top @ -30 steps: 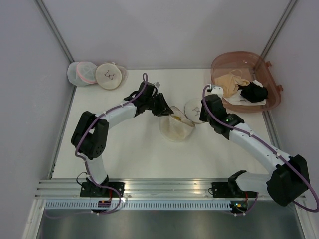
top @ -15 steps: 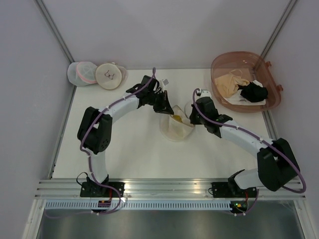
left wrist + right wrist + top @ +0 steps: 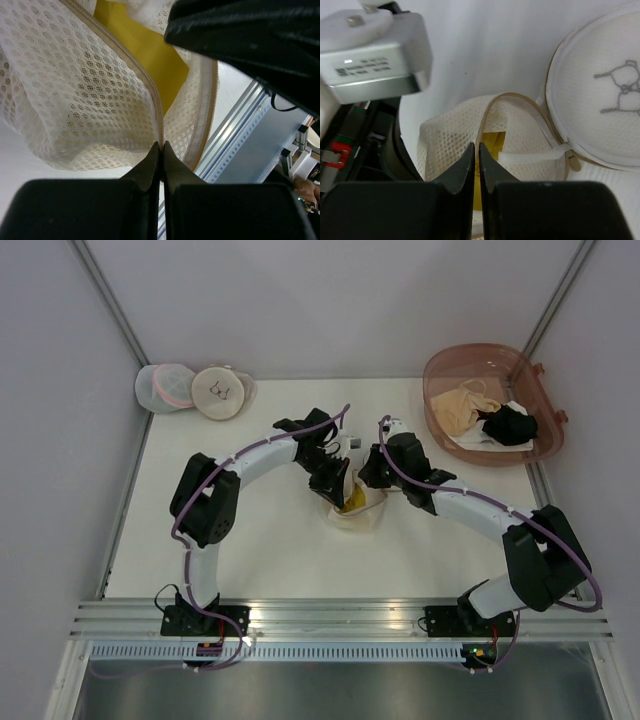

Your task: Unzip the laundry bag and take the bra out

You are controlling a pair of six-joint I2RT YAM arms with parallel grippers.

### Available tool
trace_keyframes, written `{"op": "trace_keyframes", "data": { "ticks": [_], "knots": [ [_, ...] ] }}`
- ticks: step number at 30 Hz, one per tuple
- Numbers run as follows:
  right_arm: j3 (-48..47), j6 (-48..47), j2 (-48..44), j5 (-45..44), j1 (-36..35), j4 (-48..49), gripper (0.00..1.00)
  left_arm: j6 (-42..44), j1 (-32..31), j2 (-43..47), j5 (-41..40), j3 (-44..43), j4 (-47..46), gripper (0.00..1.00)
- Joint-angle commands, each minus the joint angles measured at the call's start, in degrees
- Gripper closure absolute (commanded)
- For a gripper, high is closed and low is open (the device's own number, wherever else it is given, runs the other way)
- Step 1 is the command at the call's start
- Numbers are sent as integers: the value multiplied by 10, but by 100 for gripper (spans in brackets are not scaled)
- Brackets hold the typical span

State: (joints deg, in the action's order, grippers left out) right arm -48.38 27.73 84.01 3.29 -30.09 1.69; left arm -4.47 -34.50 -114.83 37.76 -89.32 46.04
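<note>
The laundry bag (image 3: 357, 512) lies bunched at the table's middle, its cream mesh open along the zipper rim. The mustard-yellow bra (image 3: 353, 499) shows inside it, also in the left wrist view (image 3: 145, 55) and the right wrist view (image 3: 493, 138). My left gripper (image 3: 336, 483) is at the bag's left and is shut on its zipper rim (image 3: 159, 115). My right gripper (image 3: 368, 478) is at the bag's right and is shut on the rim's other side (image 3: 485, 122). The bag's round face with the black bra drawing (image 3: 600, 100) lies beside it, hidden under the right arm in the top view.
A pink translucent tub (image 3: 445, 370) at the back right holds a pale beige garment (image 3: 465, 405) and a black garment (image 3: 507, 425). At the back left lie a white mesh bag with pink trim (image 3: 165, 387) and another round beige bag (image 3: 220, 392).
Both grippers have closed in on the bag, the left moving right and nearer, the right moving left. The bag is more bunched and the yellow bra shows more.
</note>
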Motion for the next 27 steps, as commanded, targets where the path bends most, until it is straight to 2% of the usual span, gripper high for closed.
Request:
{"op": "trace_keyframes", "data": {
  "ticks": [1,5,11,15,17,23,27],
  "knots": [
    [1,11,18,34,-22,45,90,35,-1,0,-31,-23,31,98],
    [-13,15,49,46,-42,47,86,1,2,17,-73,-4,1,98],
    [-35,6,85,5,-74,-5,77,-79,19,69,-138,54,-57,98],
    [-30,-7,74,-15,-82,-15,59,-141,23,109,-209,96,-92,98],
    [-29,-12,69,-25,-83,-30,55,-162,23,133,-230,113,-103,98],
    [-37,-29,66,-48,-85,-44,52,-209,17,168,-219,174,-161,98],
    [-55,-36,117,-65,-88,-29,52,-224,-6,165,-199,192,-179,98]
  ]
}}
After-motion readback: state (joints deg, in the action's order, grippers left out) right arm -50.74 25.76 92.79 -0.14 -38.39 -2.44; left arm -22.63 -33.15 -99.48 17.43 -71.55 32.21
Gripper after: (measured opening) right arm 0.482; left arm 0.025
